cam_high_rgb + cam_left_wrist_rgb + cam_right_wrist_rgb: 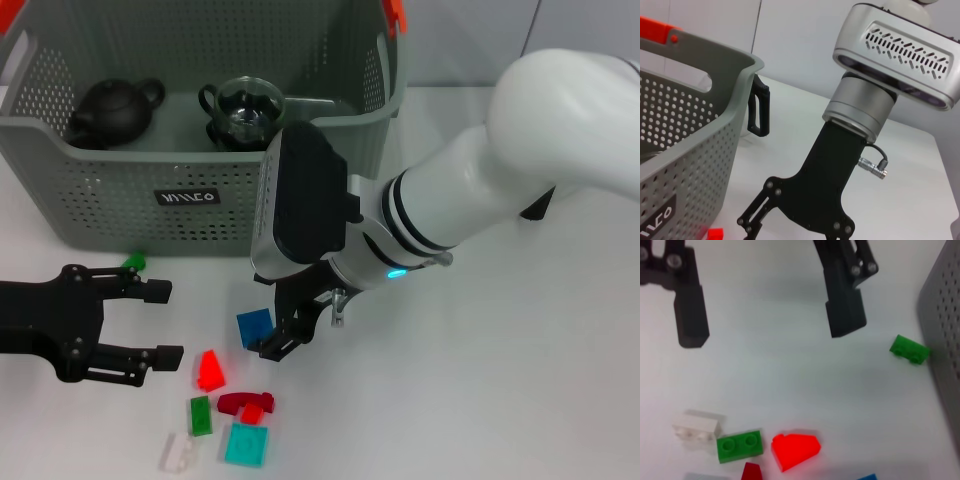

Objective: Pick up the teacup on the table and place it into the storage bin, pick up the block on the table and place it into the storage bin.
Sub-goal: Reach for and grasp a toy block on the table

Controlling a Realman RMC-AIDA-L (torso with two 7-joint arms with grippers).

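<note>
Storage bin (130, 215) at table's far side, 11 o'clock from right gripper (285, 335); dark teapot (112, 110) and glass teacup (245, 108) inside. Right gripper low over table, jaws open; blue block (254, 326) touching its fingers at 9 o'clock. Left gripper (155, 322) spread open, empty, further 9 o'clock. Red block (209, 371) at 7 o'clock, other blocks beyond it at 7; small green block (133, 262) against bin wall.
</note>
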